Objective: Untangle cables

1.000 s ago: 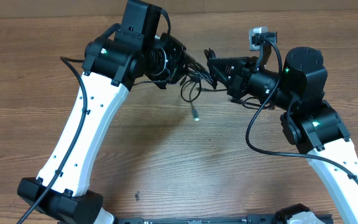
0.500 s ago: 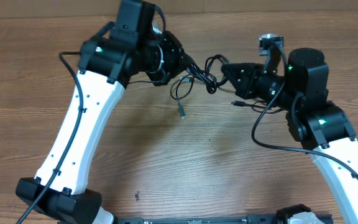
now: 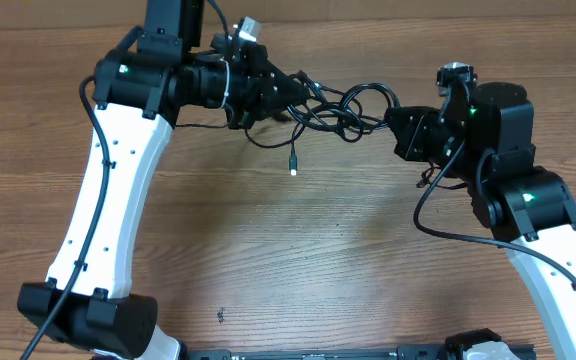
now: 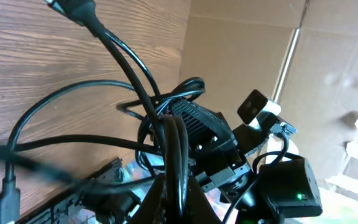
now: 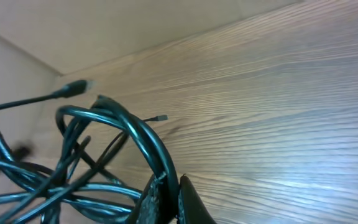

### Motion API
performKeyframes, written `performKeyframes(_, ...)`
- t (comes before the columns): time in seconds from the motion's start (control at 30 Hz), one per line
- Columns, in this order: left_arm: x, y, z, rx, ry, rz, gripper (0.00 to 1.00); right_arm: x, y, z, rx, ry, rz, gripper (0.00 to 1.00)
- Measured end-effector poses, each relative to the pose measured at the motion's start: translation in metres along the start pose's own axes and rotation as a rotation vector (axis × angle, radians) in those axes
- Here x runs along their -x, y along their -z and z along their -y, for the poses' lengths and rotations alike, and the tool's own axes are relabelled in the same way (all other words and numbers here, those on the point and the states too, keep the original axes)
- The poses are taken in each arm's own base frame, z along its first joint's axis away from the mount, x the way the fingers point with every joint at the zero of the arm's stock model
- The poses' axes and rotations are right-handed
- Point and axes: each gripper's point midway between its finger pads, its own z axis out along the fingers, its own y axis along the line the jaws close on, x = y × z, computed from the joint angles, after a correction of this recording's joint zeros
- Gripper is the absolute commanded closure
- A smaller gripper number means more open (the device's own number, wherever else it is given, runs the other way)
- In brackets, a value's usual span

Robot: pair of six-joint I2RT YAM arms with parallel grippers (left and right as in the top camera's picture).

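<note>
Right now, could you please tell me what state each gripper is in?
Left gripper: closed on the tangled thin black cables.
Right gripper: closed on the same cables.

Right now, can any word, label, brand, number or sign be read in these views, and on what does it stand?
None can be read.
Cables: no markings visible.
Left arm and right arm: no legible labels.
Table and cardboard: no print.

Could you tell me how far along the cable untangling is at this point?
Done: the cables look lifted off the table, one plug end dangling free. In hand: the left gripper and right gripper each clamp the bundle, stretched between them. Left: the loops in the middle are tangled; no strand is separated.
</note>
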Motion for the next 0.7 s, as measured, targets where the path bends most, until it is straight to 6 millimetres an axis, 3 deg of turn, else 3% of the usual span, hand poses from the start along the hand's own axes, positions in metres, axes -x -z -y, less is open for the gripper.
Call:
performKeyframes(0.2, 0.008, 0.016, -0.002, -0.051, -0.006, -0.008, 0.96, 0.003, 0.004, 0.026, -0.158, -0.001, 0.034, 0.96)
performKeyframes(0.43, 0.013, 0.033, -0.001, -0.109, -0.018, -0.018, 0.96, 0.007, 0.008, 0.033, -0.220, 0.007, 0.054, 0.96)
performKeyframes(0.5, 0.021, 0.048, -0.004, -0.131, -0.020, 0.007, 0.96, 0.007, 0.011, 0.047, -0.295, 0.007, 0.065, 0.96)
performKeyframes(0.53, 0.028, 0.058, -0.006, -0.143, -0.020, 0.030, 0.96, 0.007, 0.016, 0.064, -0.382, 0.007, 0.075, 0.96)
performKeyframes(0.63, 0.057, 0.109, -0.021, -0.167, -0.008, 0.167, 0.96, 0.008, 0.030, 0.114, -0.601, -0.012, 0.098, 0.96)
performKeyframes(0.7, 0.068, 0.132, -0.030, -0.170, -0.011, 0.230, 0.96, 0.011, 0.034, 0.123, -0.643, -0.018, 0.111, 0.96)
